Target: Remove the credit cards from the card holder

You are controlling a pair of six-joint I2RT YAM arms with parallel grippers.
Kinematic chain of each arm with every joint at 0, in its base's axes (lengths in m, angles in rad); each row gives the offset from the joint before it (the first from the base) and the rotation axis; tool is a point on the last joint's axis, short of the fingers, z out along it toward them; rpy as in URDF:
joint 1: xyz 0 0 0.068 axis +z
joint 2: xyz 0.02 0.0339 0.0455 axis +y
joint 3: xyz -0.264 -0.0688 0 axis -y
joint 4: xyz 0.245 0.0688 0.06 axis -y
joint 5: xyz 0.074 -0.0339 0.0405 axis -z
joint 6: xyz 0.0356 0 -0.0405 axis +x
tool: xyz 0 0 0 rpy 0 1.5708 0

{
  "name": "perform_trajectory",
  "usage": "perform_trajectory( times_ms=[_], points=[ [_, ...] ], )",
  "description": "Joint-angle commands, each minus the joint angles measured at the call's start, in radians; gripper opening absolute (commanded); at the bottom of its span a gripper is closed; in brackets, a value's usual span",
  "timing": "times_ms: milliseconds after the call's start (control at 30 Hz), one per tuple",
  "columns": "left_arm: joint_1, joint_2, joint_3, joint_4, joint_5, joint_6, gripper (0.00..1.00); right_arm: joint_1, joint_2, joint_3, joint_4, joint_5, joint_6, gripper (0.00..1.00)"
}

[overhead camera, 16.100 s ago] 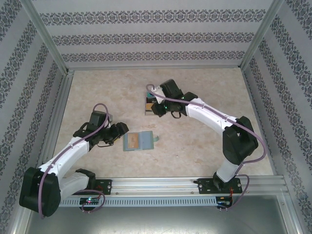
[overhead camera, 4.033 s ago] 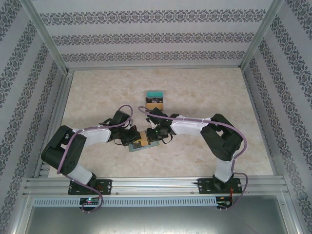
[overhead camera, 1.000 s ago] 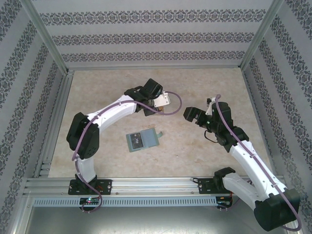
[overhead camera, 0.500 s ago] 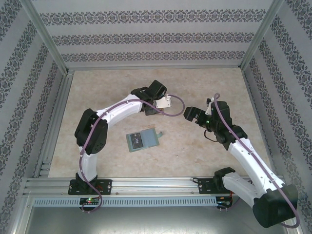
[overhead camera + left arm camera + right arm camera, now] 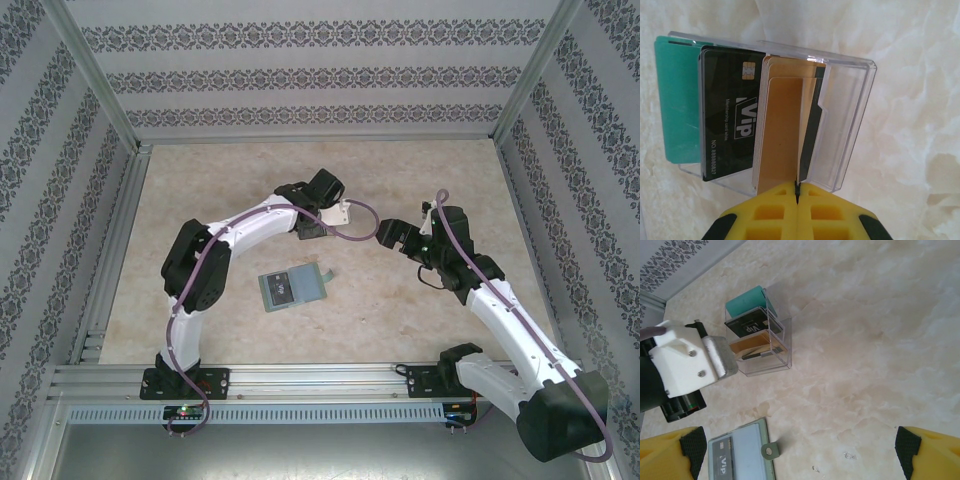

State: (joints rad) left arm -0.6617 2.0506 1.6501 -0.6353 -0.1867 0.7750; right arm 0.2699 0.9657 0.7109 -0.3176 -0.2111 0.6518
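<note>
Near the middle of the marbled table (image 5: 450,180), at six o'clock from the clear rigid plastic stand (image 5: 852,105), the soft grey-green card holder (image 5: 292,288) lies open. The left wrist view shows the left end effector (image 5: 798,186) pinched shut on a thin orange-brown card (image 5: 782,135), edge-on, beside a glossy black card (image 5: 730,115) and a teal card (image 5: 677,100). The right end effector (image 5: 800,452) gapes empty, its yellow fingers (image 5: 670,455) cut off.

black card (image 5: 727,125), "ViP", "NO.88880327"

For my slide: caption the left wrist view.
Left gripper shut on an orange-brown card, edge-on, in the clear stand.
</note>
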Motion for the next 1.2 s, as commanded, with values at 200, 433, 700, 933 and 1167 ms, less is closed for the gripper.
perform_trajectory(
  times_ms=[200, 433, 700, 933, 1167],
  points=[
    [-0.012, 0.094, 0.098, 0.042, -0.128, -0.042, 0.08, -0.012, 0.007, -0.013, 0.027, -0.023, 0.009, 0.98],
    [-0.01, 0.115, 0.134, 0.057, -0.175, -0.075, 0.19, -0.012, 0.004, -0.013, 0.027, -0.029, 0.012, 0.98],
    [-0.01, 0.048, 0.149, 0.0, -0.097, -0.166, 0.33, -0.011, 0.039, -0.011, 0.055, -0.08, 0.011, 0.98],
    [0.026, -0.098, 0.108, -0.024, -0.032, -0.421, 0.54, 0.045, 0.117, 0.042, 0.058, -0.092, -0.028, 0.98],
    [0.086, -0.387, -0.166, 0.036, 0.01, -0.759, 0.74, 0.175, 0.249, 0.123, 0.053, -0.067, -0.089, 0.98]
  ],
)
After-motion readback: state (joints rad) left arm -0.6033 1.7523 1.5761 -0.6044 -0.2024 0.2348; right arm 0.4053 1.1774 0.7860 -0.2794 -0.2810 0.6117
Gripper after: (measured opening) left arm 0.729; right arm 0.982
